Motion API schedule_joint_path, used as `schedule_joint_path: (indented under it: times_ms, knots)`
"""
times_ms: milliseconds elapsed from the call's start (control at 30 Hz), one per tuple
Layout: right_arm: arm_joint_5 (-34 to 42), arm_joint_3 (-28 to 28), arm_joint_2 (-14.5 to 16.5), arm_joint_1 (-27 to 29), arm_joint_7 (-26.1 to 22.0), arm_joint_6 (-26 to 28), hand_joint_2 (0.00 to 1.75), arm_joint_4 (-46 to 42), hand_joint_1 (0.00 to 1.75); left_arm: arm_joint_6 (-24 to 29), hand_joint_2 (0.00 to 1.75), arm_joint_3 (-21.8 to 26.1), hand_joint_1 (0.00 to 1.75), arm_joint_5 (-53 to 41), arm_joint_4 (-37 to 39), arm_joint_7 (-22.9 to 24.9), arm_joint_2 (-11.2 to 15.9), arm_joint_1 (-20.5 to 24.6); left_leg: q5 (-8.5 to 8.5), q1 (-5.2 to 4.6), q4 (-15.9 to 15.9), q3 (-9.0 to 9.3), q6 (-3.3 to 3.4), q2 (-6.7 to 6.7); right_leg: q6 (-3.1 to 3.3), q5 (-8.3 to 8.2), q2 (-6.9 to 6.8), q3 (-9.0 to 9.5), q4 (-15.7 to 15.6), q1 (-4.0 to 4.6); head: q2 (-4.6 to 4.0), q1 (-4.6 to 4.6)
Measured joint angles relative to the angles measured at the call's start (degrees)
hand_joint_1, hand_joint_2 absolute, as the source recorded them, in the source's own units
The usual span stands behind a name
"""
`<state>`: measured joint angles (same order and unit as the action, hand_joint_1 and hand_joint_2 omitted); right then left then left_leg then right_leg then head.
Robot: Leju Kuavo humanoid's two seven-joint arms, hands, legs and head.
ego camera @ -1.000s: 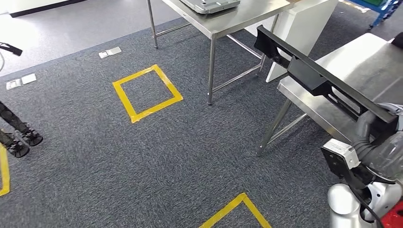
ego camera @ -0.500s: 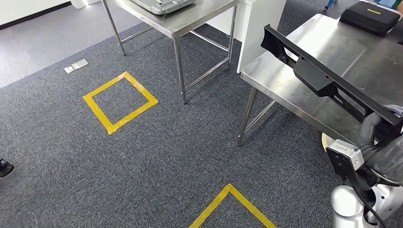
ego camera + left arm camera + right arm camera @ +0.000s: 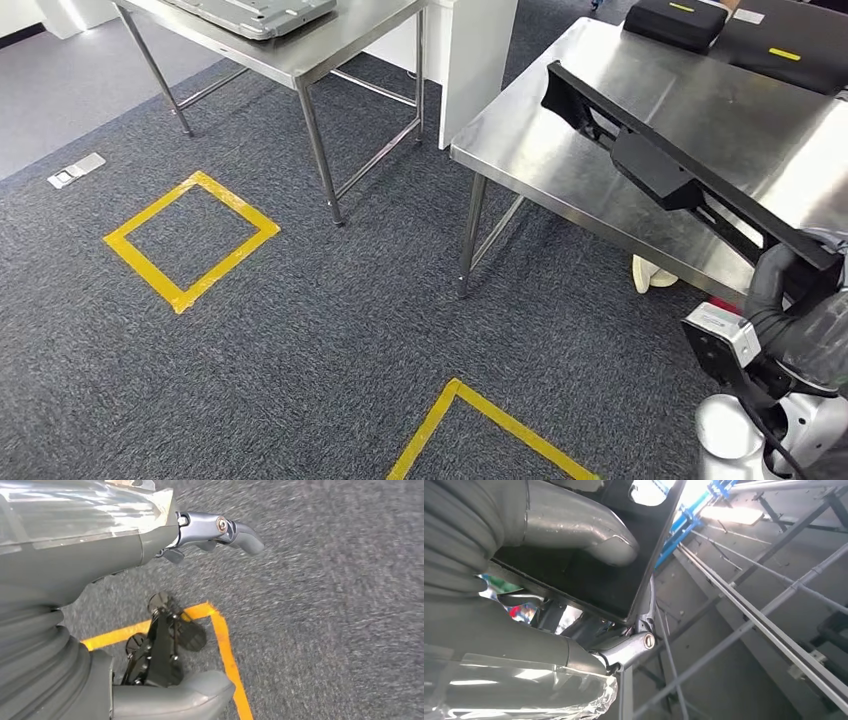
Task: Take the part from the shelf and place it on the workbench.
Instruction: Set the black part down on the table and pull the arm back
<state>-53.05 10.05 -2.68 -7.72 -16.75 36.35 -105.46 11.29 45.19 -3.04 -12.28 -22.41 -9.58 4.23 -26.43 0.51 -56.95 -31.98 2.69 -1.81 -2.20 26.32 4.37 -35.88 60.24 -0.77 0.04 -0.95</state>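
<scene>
Right hand carried the long black part above the near edge of the workbench.

The right hand (image 3: 790, 290) was clamped on one end of the part (image 3: 670, 170), thumb pressed against its flat face in the right wrist view. The part was a long, narrow black moulded bar with a boxy block near its middle and open slots toward the held end. Its long axis ran away from the hand, up and to the left, over the steel workbench (image 3: 560, 130), apparently not yet resting on it. The left hand (image 3: 220, 530) hung over the carpet holding nothing, fingers apart. The right arm was nearer the workbench; setting down likely required lowering the far end first.
</scene>
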Motion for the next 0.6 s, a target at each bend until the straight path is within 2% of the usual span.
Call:
schedule_joint_path:
  times_ms: [33,67,100,133,167,200,233,267,300,333,367,400,433,500,567,600]
  knots:
    - [0.1,0.1,0.1,0.0,-0.4,0.0,1.75,0.2,1.75,0.2,1.75,0.0,0.0,0.0,0.0,0.0,0.0,0.0,0.1,0.0,0.2,0.05,0.2,0.84,0.16,1.53,-1.86,-1.5,3.3,-0.02,0.0,-0.09]
    - [0.2,0.1,0.2,-0.1,-0.6,0.0,1.75,0.4,1.75,0.4,1.75,0.1,0.0,0.1,0.0,0.0,0.0,0.0,0.08,-0.05,0.2,0.02,0.31,1.69,0.24,3.23,-2.94,-3.48,7.3,0.04,0.0,-0.2]
    - [0.2,0.1,0.3,-0.1,-0.7,0.0,1.75,0.6,1.75,0.5,1.75,0.3,0.0,0.2,0.0,0.0,0.0,-0.1,0.05,-0.08,0.2,-0.02,0.35,2.55,0.15,4.52,-3.38,-5.25,10.9,-0.06,0.0,-0.22]
    - [0.1,0.1,0.4,-0.2,-0.7,0.0,1.75,0.9,1.75,0.8,1.75,0.4,0.0,0.4,0.0,0.0,0.0,-0.1,0.0,-0.09,0.2,-0.04,0.34,3.39,-0.15,5.09,-3.56,-6.22,13.1,-0.18,0.0,-0.21]
    - [-0.1,0.1,0.5,-0.4,-0.7,0.0,1.75,1.2,1.75,1.2,1.75,0.6,0.0,0.5,0.0,0.1,0.0,-0.1,-0.05,-0.08,0.2,-0.04,0.29,4.14,-0.62,4.76,-3.73,-6.04,13.0,-0.32,0.0,-0.24]
    - [-0.6,0.0,0.7,-0.7,-0.6,0.0,1.75,1.7,1.75,1.5,1.75,0.7,0.0,0.6,0.0,0.2,-0.1,0.0,-0.12,-0.04,0.1,0.0,0.18,4.88,-1.21,3.61,-4.15,-4.58,10.4,-0.53,0.0,-0.25]
    - [-1.3,-0.2,0.8,-1.3,-0.5,0.0,1.75,2.2,1.75,1.9,1.75,0.8,0.0,0.8,0.0,0.3,-0.1,0.0,-0.24,-0.02,0.1,0.08,-0.01,5.58,-1.79,2.11,-5.24,-2.23,6.1,-0.75,0.0,-0.26]
    - [-2.2,-0.5,1.0,-2.0,-0.2,0.0,1.75,2.7,1.75,2.2,1.75,0.9,0.0,0.8,0.0,0.3,-0.2,0.0,-0.43,-0.18,0.0,0.13,-0.29,6.23,-2.08,0.79,-6.75,0.06,2.1,-0.76,0.0,-0.28]
    - [-3.2,-0.9,1.2,-2.7,0.2,0.0,1.75,3.2,1.75,2.4,1.75,1.1,0.0,0.8,0.0,0.3,-0.2,0.0,-0.64,-0.33,-0.2,0.18,-0.62,6.79,-2.03,-0.2,-7.94,1.81,-1.1,-0.66,0.0,-0.28]
    - [-4.5,-1.2,1.5,-3.3,0.5,0.0,1.75,3.7,1.75,2.5,1.75,1.2,0.0,0.8,0.0,0.3,-0.2,0.0,-0.83,-0.51,-0.3,0.28,-0.95,7.26,-1.66,-0.69,-8.71,2.7,-2.7,-0.52,0.0,-0.24]
    - [-6.0,-1.4,1.7,-3.7,0.8,0.0,1.75,4.0,1.75,2.6,1.75,1.3,0.0,0.8,0.0,0.3,-0.2,0.1,-0.95,-0.65,-0.4,0.39,-1.21,7.68,-1.16,-0.81,-8.69,2.78,-3.0,-0.3,0.0,-0.19]
    - [-7.7,-1.5,1.9,-4.1,1.0,0.0,1.75,4.2,1.75,2.6,1.75,1.4,0.0,0.7,0.0,0.3,-0.2,0.1,-1.03,-0.58,-0.4,0.52,-1.45,8.09,-0.67,-0.93,-8.07,2.71,-3.0,-0.27,0.0,-0.14]
    - [-9.2,-1.4,2.2,-4.4,1.0,0.0,1.75,4.4,1.75,2.5,1.75,1.5,0.0,0.5,0.0,0.3,-0.2,0.2,-1.23,-0.4,-0.5,0.61,-1.72,8.17,-0.23,-1.01,-7.58,2.67,-3.0,-0.52,0.0,-0.09]
    - [-10.6,-1.4,2.5,-5.0,1.0,0.0,1.75,4.7,1.75,2.3,1.75,1.5,0.0,0.0,0.0,0.3,-0.1,0.3,-3.06,0.02,-2.9,-0.3,-2.28,6.1,0.62,-1.16,-6.8,2.75,-3.1,-0.91,0.0,0.0]
    - [-9.5,-1.4,2.7,-5.4,1.3,0.0,1.75,5.1,1.75,1.8,1.75,1.5,0.0,-0.7,0.0,0.3,0.0,0.2,-6.85,0.21,-9.8,-3.43,-2.63,3.0,1.21,-1.17,-6.1,2.74,-3.1,-0.93,0.0,0.1]
    - [-8.5,-1.3,2.7,-5.5,1.5,0.0,1.75,5.3,1.75,1.5,1.75,1.4,0.0,-1.1,0.0,0.3,0.0,0.1,-8.46,0.23,-13.6,-5.34,-2.72,2.28,1.38,-1.16,-5.66,2.73,-3.1,-0.82,0.0,0.12]
